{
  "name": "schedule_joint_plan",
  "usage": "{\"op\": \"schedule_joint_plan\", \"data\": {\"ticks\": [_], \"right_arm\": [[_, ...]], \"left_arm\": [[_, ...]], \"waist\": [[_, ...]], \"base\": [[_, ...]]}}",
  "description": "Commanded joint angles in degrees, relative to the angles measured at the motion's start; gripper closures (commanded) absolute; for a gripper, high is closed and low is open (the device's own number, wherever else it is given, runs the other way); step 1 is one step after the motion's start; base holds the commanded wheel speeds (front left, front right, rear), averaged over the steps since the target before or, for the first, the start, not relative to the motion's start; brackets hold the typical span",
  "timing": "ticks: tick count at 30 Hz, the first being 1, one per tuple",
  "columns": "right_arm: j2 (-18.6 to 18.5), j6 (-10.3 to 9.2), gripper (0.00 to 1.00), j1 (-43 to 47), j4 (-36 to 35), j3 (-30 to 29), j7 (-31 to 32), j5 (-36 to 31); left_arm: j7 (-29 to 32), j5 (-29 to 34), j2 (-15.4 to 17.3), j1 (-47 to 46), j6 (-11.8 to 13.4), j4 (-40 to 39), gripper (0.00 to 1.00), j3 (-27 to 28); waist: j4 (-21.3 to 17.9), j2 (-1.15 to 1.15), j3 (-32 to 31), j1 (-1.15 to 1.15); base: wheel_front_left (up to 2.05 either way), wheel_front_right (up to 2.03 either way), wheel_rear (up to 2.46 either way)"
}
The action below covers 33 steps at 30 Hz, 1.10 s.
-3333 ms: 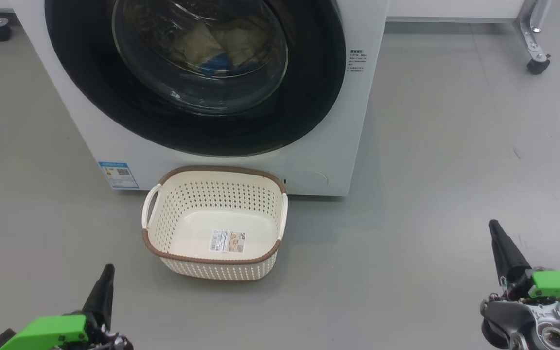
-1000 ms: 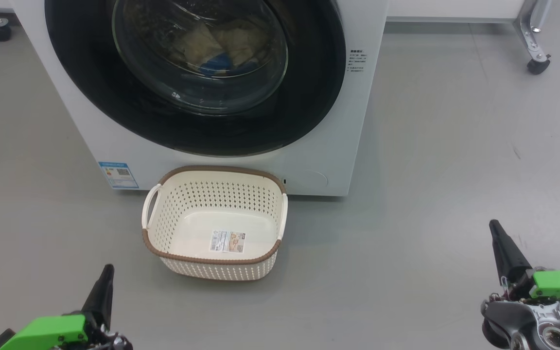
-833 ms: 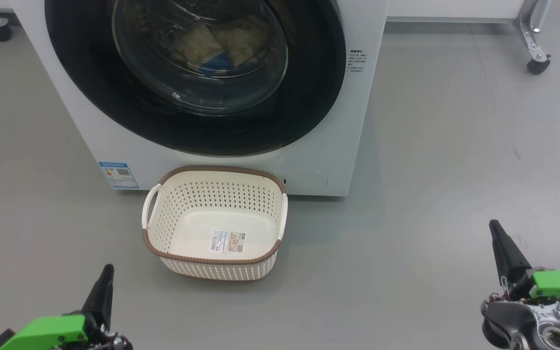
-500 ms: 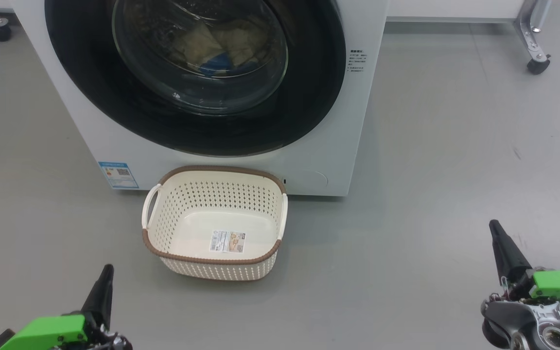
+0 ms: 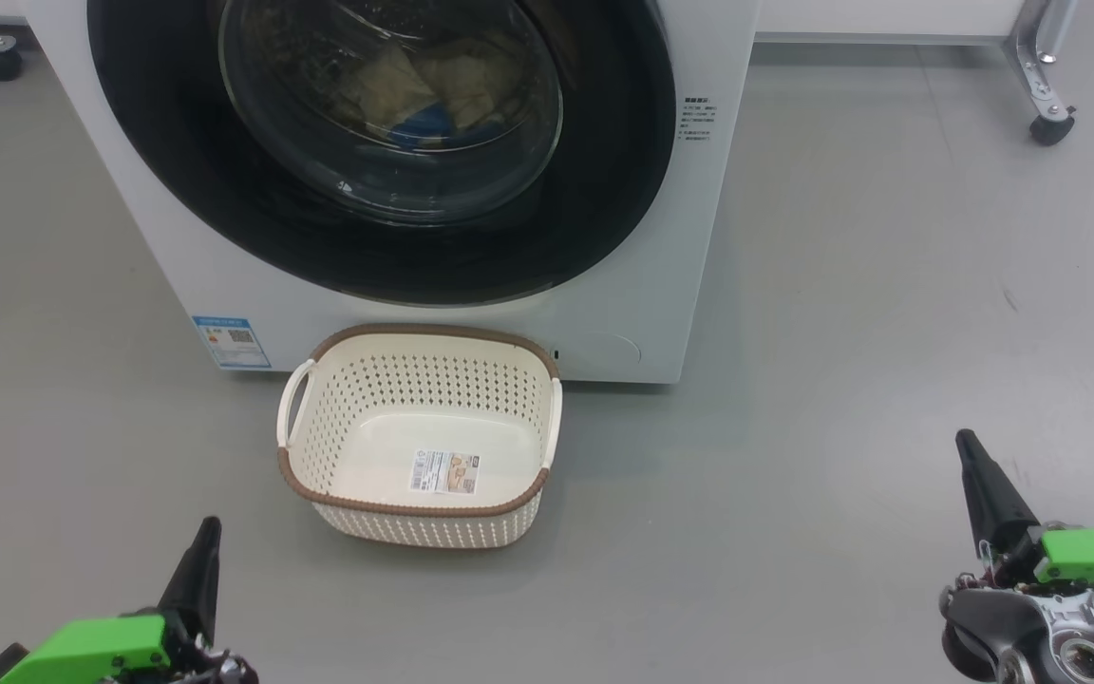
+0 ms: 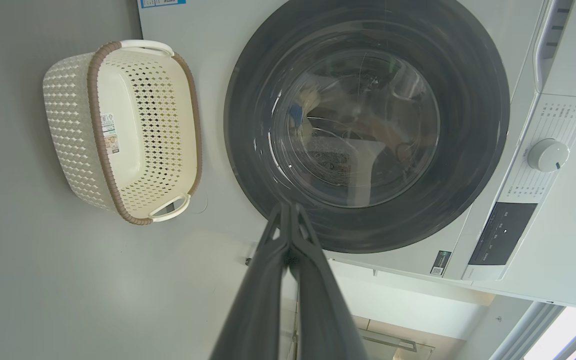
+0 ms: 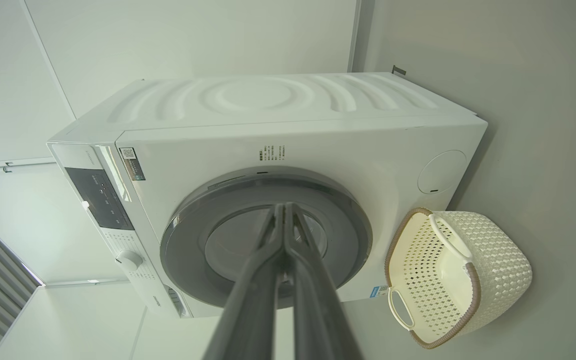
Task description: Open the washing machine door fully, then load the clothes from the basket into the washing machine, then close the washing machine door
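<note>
The washing machine (image 5: 689,237) fills the upper left and centre of the head view, standing on the grey floor (image 5: 841,332). The washing machine door (image 5: 604,190) lies shut, flush against the white front, and the clothes (image 5: 443,90) show as pale cream fabric with a blue patch behind its glass, inside the drum. The basket (image 5: 414,330) sits on the floor just in front of the machine, below the door, near the centre of the frame; its bare bottom shows a label sticker (image 5: 445,472). The left fingers (image 6: 265,280) rise at the lower left of the head view, well apart from the basket; in the left wrist view they are pressed together tip to tip with nothing between them. The right fingers (image 7: 263,280), at the lower right of the head view, are likewise closed on nothing, pointing toward the door in the right wrist view
</note>
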Motion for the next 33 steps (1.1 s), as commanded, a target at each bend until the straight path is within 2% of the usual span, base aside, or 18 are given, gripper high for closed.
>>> {"op": "schedule_joint_plan", "data": {"ticks": [1,33], "right_arm": [[-1.0,-0.16,1.0,-3.2,-1.8,0.9,0.3,-0.1],[-1.0,-0.16,1.0,-3.2,-1.8,0.8,0.3,-0.1]], "left_arm": [[0.3,0.6,0.4,-2.9,0.0,-1.6,1.0,2.1],[0.4,0.6,0.4,-2.9,0.0,-1.6,1.0,2.1]], "waist": [[0.0,0.0,0.0,0.0],[0.0,0.0,0.0,0.0]], "base": [[0.0,0.0,0.0],[0.0,0.0,0.0]]}}
